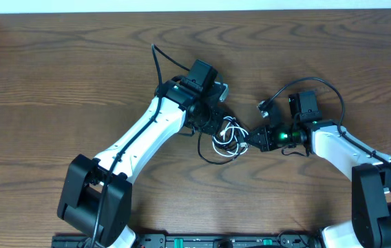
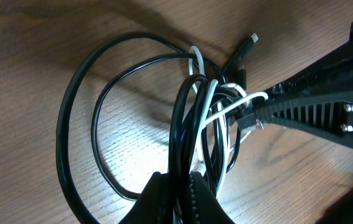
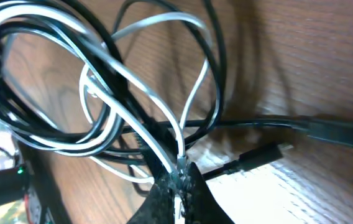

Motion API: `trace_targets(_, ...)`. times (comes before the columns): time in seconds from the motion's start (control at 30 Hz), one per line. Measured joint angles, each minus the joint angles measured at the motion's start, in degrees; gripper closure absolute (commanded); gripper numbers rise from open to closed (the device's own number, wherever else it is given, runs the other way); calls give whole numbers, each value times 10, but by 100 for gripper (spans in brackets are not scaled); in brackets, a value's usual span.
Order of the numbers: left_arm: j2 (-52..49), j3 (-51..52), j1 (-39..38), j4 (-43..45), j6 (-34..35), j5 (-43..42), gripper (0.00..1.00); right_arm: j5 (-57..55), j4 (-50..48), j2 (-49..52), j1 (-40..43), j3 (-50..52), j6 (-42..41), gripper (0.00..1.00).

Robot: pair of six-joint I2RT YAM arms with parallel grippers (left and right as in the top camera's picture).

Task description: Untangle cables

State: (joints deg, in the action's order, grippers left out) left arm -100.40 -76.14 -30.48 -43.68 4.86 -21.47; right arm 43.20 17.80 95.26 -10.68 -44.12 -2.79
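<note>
At table centre, between the two arms, the cables lie in one knotted heap. The black cable throws two wide loops out toward the near edge and rests flat on the wood; the white cable is wound in tighter coils through the middle of it. Left gripper – jaws closed – comes in from the far-left side of the heap; the left wrist view shows several black strands running straight into its fingers, with a white strand pressed alongside. Whether the white strand is also clamped cannot be told. Right gripper meets the heap from the opposite side, jaws pinched together on a single loop of white cable, which is still slack and close in against the bundle. The right wrist view confirms this: the white loop narrows to a point at the fingertips. Two black plug ends – one large, one small – lie free on the wood just beside that gripper, neither held.
</note>
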Motion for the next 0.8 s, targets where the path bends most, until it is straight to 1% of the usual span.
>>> trace_targets(0.2,0,0,0,-1,0,19,92,-75,25,0,0,0,-14,99)
trace_targets(0.37,0,0,5,-1,0,34,93,-209,93,0,1,0,-89,99)
trace_targets(0.63,0,0,44,-5,8,38,93,-304,125,-10,0,-13,-155,99)
trace_targets(0.67,0,0,48,-5,12,38,93,-324,137,-12,0,-16,-174,98)
trace_targets(0.7,0,0,53,-5,16,37,93,-348,158,-13,0,-20,-198,85)
trace_targets(0.77,0,0,60,-4,22,25,92,-383,180,-17,2,-21,-230,71)
trace_targets(0.8,0,0,64,-3,24,10,93,-407,191,-20,3,-22,-249,60)
